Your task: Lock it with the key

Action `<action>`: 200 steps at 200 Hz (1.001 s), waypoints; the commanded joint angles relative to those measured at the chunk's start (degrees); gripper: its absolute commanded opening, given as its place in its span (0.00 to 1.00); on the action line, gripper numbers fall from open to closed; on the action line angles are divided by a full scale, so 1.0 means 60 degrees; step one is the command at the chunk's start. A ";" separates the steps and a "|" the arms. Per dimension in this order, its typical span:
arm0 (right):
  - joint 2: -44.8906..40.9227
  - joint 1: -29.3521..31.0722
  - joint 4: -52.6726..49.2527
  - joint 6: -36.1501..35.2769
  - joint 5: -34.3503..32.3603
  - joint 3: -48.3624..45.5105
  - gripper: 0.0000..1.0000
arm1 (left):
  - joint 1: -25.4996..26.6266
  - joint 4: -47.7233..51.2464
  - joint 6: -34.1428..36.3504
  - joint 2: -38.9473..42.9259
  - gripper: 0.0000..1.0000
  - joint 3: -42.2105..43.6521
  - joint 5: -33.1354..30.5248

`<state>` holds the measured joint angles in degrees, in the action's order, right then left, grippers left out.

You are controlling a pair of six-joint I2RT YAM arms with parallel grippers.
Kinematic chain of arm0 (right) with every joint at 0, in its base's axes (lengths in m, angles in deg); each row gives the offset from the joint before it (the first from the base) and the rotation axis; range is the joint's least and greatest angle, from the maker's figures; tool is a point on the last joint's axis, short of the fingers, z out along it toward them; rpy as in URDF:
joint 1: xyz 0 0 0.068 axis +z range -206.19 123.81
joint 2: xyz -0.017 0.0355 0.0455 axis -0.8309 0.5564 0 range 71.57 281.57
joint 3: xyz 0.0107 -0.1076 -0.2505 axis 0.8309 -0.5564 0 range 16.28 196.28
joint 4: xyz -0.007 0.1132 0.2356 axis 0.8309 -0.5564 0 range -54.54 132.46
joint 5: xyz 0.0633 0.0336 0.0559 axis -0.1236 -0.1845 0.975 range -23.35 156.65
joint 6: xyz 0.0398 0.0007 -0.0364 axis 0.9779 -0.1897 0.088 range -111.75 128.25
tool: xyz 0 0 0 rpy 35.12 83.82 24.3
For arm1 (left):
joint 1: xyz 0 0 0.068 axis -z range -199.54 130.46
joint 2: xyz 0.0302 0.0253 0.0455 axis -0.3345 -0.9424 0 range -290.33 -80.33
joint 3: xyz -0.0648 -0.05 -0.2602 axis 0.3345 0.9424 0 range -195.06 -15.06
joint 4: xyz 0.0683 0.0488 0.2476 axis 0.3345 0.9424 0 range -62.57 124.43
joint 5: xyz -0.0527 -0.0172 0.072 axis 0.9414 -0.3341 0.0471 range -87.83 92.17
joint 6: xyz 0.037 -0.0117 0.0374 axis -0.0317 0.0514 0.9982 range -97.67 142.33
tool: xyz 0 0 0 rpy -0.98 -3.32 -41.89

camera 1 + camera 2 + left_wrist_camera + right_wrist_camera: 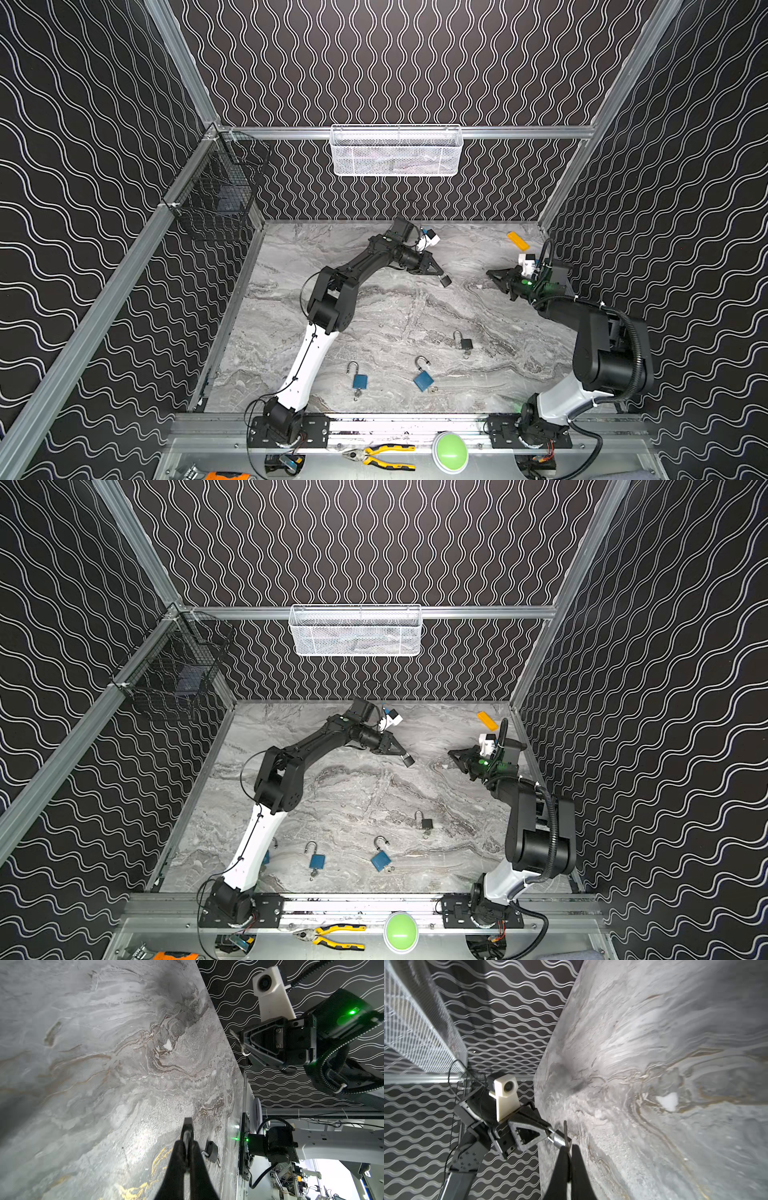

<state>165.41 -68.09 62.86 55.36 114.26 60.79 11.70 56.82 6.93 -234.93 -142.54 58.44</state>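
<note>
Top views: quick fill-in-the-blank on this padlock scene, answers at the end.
1. The left pincer is shut on a small padlock whose body is ___.
2. The right pincer, shut on the key, points toward the ___ pincer.
3. A blue padlock on the table lies with its shackle ___.
Missing words: black; left; open.
</note>
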 commanded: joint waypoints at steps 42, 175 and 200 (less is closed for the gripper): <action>0.0461 0.0064 0.0429 0.0181 -0.0421 -0.0061 0.00 | 0.0203 0.0240 -0.0215 -0.1344 0.00 -0.1735 0.0628; 0.0638 0.0475 0.0004 -0.0496 -0.0816 -0.0213 0.00 | 0.0370 -0.0415 -0.1210 -0.2705 0.00 -0.2873 0.0945; 0.0692 0.0502 0.0056 -0.0485 -0.0798 -0.0190 0.00 | 0.0358 -0.0255 -0.1184 -0.2827 0.00 -0.3011 0.0775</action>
<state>169.37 -65.30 62.89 53.33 109.83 59.26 13.84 55.60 -0.09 -251.55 -159.72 63.43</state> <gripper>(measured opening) 0.056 0.076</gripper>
